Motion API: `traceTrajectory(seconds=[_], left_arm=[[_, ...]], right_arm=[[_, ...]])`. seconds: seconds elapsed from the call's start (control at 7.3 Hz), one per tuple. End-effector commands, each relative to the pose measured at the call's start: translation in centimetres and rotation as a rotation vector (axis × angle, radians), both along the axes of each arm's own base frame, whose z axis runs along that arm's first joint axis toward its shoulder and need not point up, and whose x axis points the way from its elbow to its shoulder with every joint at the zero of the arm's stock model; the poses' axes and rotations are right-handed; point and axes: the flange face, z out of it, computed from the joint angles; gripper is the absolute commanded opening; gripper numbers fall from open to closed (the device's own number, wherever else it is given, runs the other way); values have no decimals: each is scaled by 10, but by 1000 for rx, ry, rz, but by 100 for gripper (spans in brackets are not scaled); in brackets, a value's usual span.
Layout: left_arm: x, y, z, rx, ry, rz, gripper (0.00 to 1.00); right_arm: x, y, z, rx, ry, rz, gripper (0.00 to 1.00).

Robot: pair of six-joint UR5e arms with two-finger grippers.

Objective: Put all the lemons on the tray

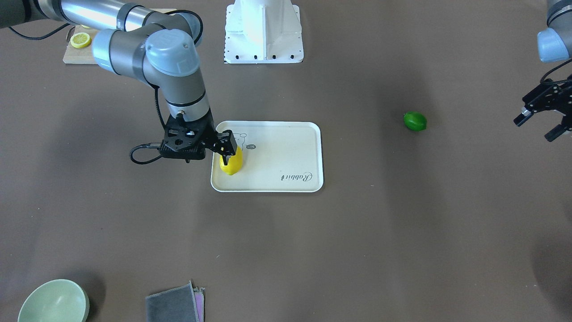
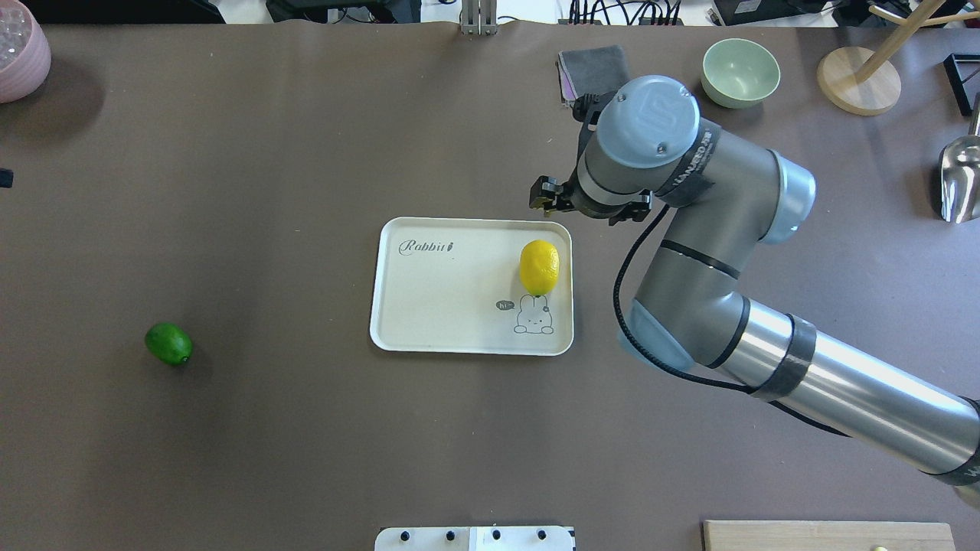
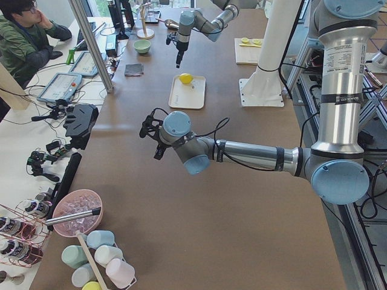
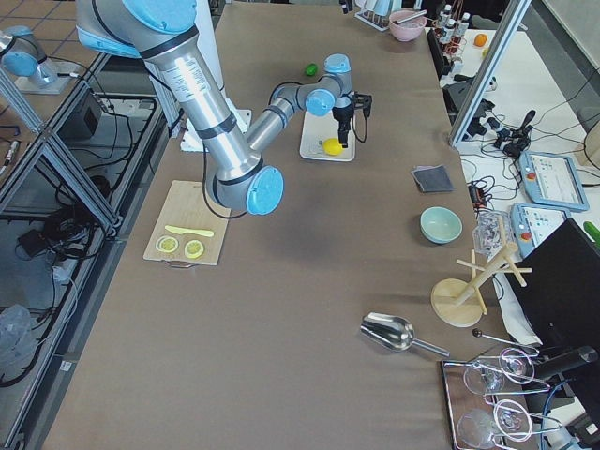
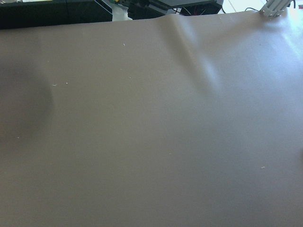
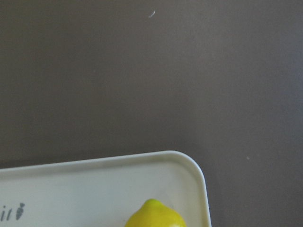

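The bright yellow lemon (image 2: 539, 267) lies free on the right end of the cream tray (image 2: 452, 306), next to the rabbit drawing. It also shows in the front view (image 1: 231, 164) and the right wrist view (image 6: 156, 218). My right gripper (image 1: 227, 151) hangs a little above the lemon, not touching it, and looks open and empty; it also shows in the overhead view (image 2: 545, 197). The green lemon (image 2: 168, 343) lies on the bare table far left of the tray. My left gripper (image 1: 537, 126) is open and empty, off to that side of the green lemon.
A bamboo cutting board (image 1: 73, 56) with lemon slices (image 1: 81, 40) lies near my right arm's base. A green bowl (image 2: 740, 73), a grey cloth (image 2: 593, 67), a wooden stand (image 2: 857, 76), a metal scoop (image 2: 961, 180) and a pink bowl (image 2: 19, 50) stand along the far edge.
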Motion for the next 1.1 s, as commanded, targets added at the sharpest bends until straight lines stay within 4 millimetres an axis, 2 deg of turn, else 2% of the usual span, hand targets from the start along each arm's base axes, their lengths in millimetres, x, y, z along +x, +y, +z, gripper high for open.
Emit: traceTrajectory(seconds=[0.0, 0.14, 0.27, 0.41, 0.55, 0.96], left_arm=[[53, 35, -4, 64, 2, 62, 99], [86, 57, 1, 65, -37, 79, 99], [110, 77, 20, -40, -61, 57, 99], [134, 91, 21, -145, -33, 64, 98], [152, 101, 19, -218, -15, 78, 98], [193, 126, -13, -307, 35, 47, 98]], right_arm=[[72, -4, 26, 91, 22, -41, 100], [93, -10, 37, 117, 37, -62, 100], [106, -15, 45, 102, 34, -65, 100], [112, -17, 49, 95, 37, -58, 100], [115, -19, 52, 94, 40, -51, 100], [124, -23, 55, 91, 39, -37, 100]])
